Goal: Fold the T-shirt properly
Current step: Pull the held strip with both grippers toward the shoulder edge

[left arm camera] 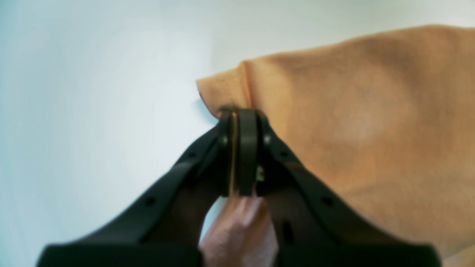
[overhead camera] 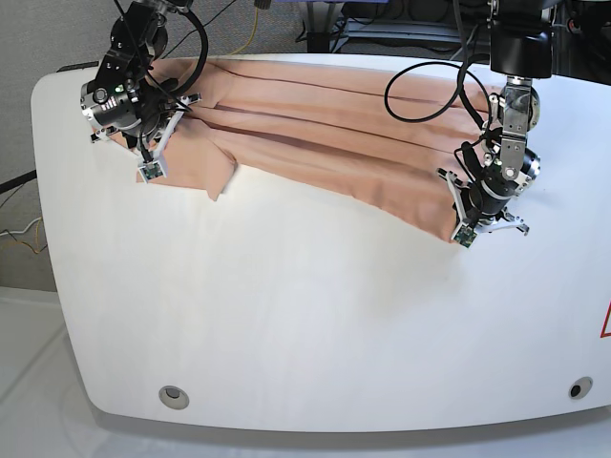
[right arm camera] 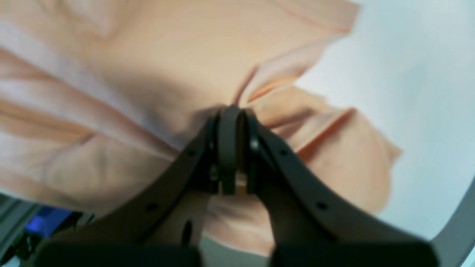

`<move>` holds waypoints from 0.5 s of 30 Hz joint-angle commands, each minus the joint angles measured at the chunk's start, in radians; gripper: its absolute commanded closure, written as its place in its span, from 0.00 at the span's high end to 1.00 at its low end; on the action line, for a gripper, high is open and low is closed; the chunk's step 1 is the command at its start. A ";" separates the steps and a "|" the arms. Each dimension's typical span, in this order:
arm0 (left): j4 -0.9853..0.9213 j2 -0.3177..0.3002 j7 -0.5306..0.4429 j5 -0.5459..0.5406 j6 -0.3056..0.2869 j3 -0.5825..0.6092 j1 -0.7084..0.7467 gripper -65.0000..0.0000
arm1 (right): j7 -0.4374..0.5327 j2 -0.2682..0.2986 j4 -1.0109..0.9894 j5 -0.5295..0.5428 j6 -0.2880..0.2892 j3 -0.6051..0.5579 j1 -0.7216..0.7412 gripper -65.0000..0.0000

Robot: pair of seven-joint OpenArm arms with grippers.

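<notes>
white table [overhead camera: 315, 334], cables [overhead camera: 420, 81] behind

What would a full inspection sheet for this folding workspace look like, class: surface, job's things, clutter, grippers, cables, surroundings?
Surface: white table, bare over its near half.
Job's things: peach T-shirt stretched across the far side, creased.
Clutter: nothing seen.
Grippers: left gripper has its jaws shut on a shirt edge; right gripper has its jaws shut on bunched shirt fabric.
Cables: black cable loops over the shirt.
Surroundings: wires on the floor beside the table.
</notes>
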 commanded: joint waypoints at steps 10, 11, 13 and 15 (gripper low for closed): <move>0.003 -0.019 0.037 0.004 -0.019 -0.004 0.063 0.03 | 0.004 0.008 0.017 0.000 0.005 0.001 -0.050 0.00; 0.003 -0.028 0.037 0.004 -0.019 -0.004 0.069 0.03 | 0.004 0.008 0.017 0.000 0.005 0.001 -0.054 0.00; 0.001 -0.036 0.037 0.004 -0.017 -0.004 0.075 0.03 | 0.004 0.008 0.013 0.000 0.005 0.001 -0.059 0.00; 0.001 -0.039 0.037 0.004 -0.017 -0.004 0.078 0.03 | 0.006 0.008 0.004 0.000 0.005 0.001 -0.062 0.00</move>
